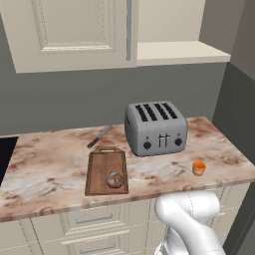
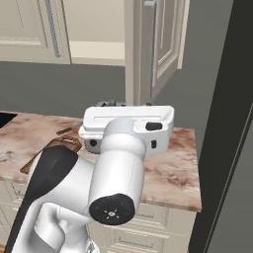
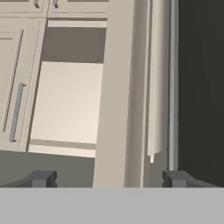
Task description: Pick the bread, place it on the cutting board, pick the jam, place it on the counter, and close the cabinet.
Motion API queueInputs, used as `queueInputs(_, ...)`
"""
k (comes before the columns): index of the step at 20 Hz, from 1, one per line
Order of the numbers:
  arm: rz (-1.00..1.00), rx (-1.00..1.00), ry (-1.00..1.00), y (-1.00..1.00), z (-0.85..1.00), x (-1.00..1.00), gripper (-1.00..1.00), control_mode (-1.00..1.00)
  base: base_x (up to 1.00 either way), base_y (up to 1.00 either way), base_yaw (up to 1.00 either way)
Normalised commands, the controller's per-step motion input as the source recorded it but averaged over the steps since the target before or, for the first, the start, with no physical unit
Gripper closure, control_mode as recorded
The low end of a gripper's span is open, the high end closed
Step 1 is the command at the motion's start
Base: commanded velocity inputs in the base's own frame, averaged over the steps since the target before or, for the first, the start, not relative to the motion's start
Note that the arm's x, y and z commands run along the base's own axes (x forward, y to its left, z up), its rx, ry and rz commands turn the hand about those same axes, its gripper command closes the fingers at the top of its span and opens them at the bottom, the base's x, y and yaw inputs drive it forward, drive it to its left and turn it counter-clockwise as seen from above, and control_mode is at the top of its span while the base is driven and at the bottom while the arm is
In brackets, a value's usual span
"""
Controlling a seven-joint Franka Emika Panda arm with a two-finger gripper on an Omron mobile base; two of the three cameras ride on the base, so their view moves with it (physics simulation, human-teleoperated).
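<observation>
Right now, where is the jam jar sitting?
In the left base view, the jam stands on the counter near its front edge, to the right of and in front of the toaster, apart from it.

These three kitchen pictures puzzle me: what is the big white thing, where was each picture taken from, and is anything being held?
The big white thing is a robot arm. Two cameras ride on its base, one behind it to the left, one to the right. The third sits on its hand and looks along the end effector, whose two dark fingertips stand apart with nothing between them, facing the edge of the open cream cabinet door.

On the marbled stone counter lie a dark-brown wooden cutting board with a small round brown bread roll on it, a grey four-slot toaster, a knife and a small orange jam jar.
</observation>
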Motion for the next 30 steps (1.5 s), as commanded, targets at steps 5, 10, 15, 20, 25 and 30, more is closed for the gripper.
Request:
queueInputs(5,0.0,0.0,-0.03,0.4,0.0,0.24,-1.0,-1.0,0.0,0.0,0.0)
queueInputs(10,0.0,0.0,0.0,0.34,0.0,0.26,-1.0,-1.0,0.0,0.0,0.0)
queueInputs(15,0.02,0.0,0.0,0.32,0.0,0.27,-1.0,-1.0,0.0,0.0,0.0)
queueInputs(20,0.03,0.0,0.0,0.29,0.0,0.33,-1.0,-1.0,0.0,0.0,0.0)
queueInputs(25,0.03,0.0,0.0,0.26,0.0,0.28,-1.0,-1.0,0.0,0.0,0.0)
queueInputs(30,0.04,0.0,0.0,0.24,0.0,0.25,-1.0,-1.0,0.0,0.0,0.0)
